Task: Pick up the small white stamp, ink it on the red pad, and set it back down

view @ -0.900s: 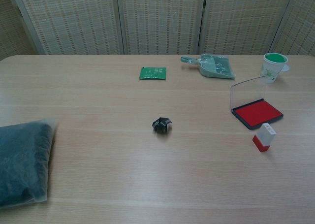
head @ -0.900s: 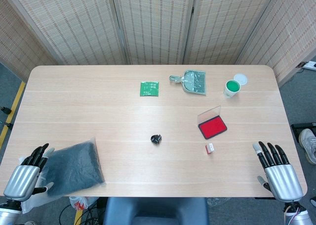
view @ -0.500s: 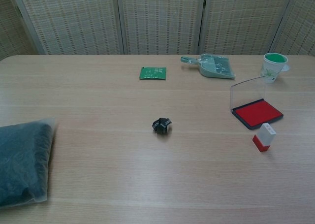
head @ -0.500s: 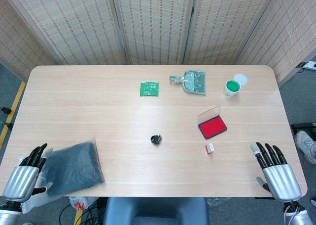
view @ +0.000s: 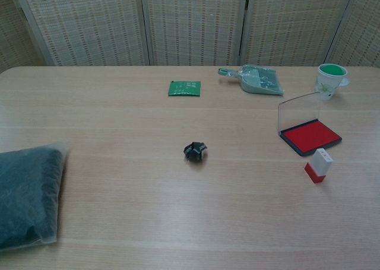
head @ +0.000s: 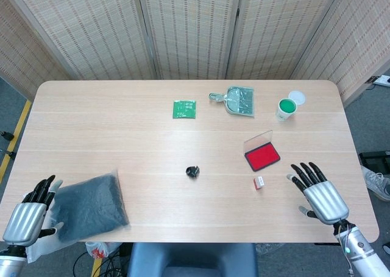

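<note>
Stamp work on the table (head: 122, 137): dark bag (head: 91, 207) at the near left edge, left hand (head: 27, 219) beside it, empty, fingers apart; right hand (head: 320, 195) spread and empty; red pad (head: 262, 157) lid up, small white stamp (head: 259, 182) just beside it, untouched

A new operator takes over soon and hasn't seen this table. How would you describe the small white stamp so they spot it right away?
Look at the right half of the table and find the open red ink pad. Just in front of it, toward the robot, lies the small white stamp: a tiny white block with a red end, the only such piece there.
</note>
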